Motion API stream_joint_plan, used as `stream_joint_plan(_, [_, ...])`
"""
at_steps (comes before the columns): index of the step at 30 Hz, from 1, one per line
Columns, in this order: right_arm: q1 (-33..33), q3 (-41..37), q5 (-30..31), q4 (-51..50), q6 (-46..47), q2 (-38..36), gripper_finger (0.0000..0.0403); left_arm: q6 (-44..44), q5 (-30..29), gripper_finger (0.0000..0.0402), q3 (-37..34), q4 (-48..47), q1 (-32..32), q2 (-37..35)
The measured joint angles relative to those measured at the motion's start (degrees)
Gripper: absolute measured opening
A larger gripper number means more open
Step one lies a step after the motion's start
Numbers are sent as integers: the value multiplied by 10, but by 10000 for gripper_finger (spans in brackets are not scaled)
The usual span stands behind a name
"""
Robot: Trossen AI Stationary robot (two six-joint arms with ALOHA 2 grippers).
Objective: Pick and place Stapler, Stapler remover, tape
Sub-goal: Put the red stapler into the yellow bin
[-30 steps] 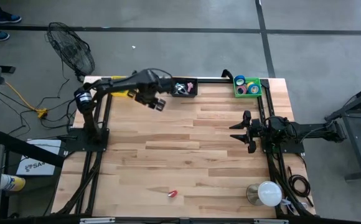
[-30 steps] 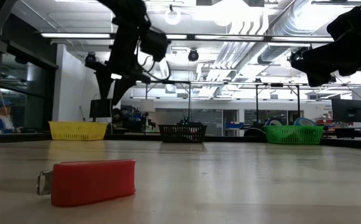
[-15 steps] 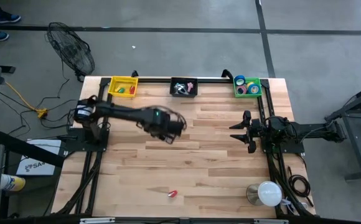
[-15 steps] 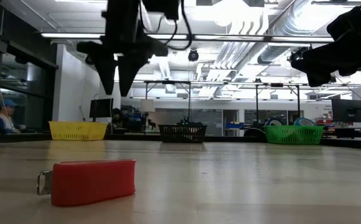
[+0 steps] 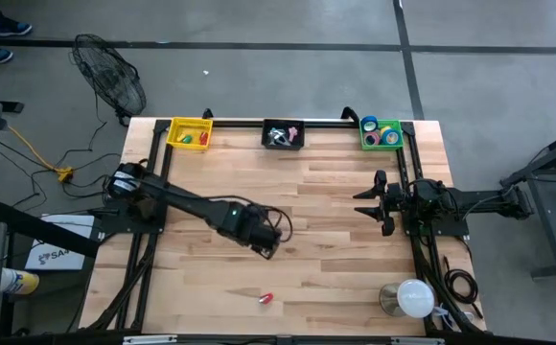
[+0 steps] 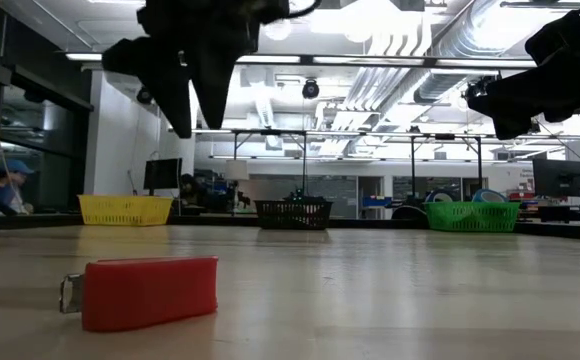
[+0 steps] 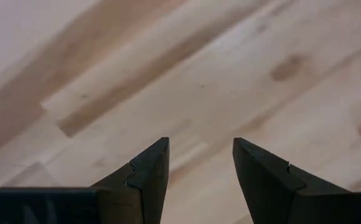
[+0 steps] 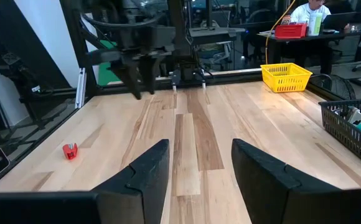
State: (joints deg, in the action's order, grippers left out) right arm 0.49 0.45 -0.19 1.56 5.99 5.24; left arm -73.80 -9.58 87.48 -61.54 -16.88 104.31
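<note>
A small red stapler point(image 5: 266, 300) with a metal end lies flat on the wood near the table's near edge; it also shows in the low view point(image 6: 150, 292) and the right wrist view point(image 8: 70, 150). Ring-shaped tape rolls point(image 5: 383, 132) sit in the green basket at the far right corner. My left gripper point(image 5: 265, 247) hangs open over the middle of the table, on the far side of the stapler, fingers pointing down point(image 6: 197, 125); its wrist view point(image 7: 199, 146) shows bare wood only. My right gripper point(image 5: 369, 202) waits open at the right side point(image 8: 199, 146).
Three baskets stand along the far edge: yellow point(image 5: 189, 133) with small red and green pieces, black point(image 5: 284, 135) with small metal items, green point(image 5: 367, 142) with the tape. A lamp point(image 5: 407, 298) stands at the near right corner. People sit in the room beyond the table.
My left gripper has swung from the far edge beside the black basket toward the near edge, over the middle of the table and closer to the red stapler, staying open. The right arm and the stapler have kept still.
</note>
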Motion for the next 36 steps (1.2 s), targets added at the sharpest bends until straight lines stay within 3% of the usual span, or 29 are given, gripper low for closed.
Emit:
stream_joint_plan(12, [0,0,0,0,0,1,165,0,3,172,-1,47,-54,36])
stream_joint_plan(25, [0,0,0,0,0,18,165,65,62,172,-3,124,-68,85])
stream_joint_plan(36, [0,0,0,0,0,27,165,79,47,173,0,218,-95,112])
